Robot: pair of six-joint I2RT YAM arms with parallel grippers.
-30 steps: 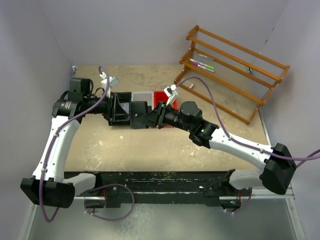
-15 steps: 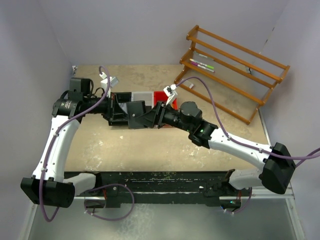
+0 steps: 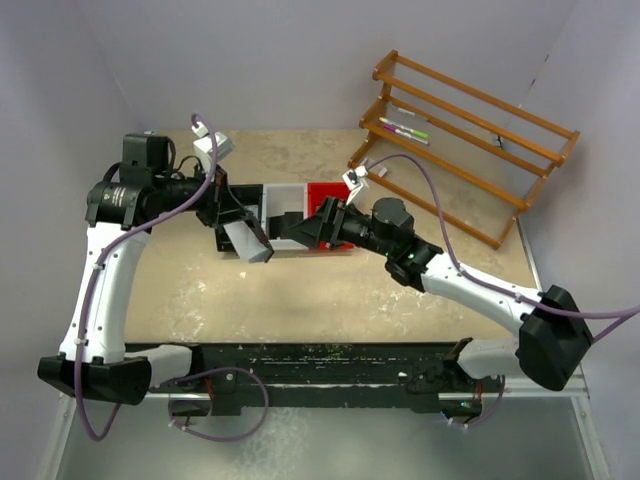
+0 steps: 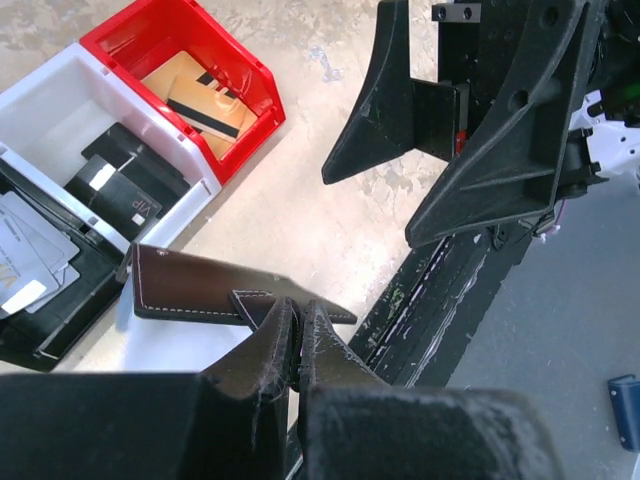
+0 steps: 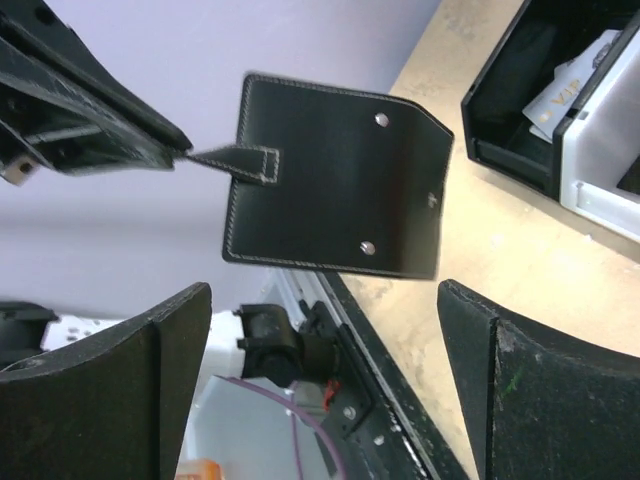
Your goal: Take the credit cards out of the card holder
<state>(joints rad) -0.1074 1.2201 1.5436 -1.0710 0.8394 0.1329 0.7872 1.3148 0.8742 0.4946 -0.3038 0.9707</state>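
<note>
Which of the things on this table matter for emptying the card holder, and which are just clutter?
Job: card holder, hanging by its tab from the shut left hand; open right hand beside it; grey cards in the black tray.
Lying about: joined trays, tan card, black VIP card, wooden rack, pens on it.

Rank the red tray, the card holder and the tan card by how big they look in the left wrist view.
Largest: red tray.
Then card holder, though it hangs slanted in the left gripper, nearer the camera, so its lead is unsure.
Smallest: tan card, lying in that tray.
</note>
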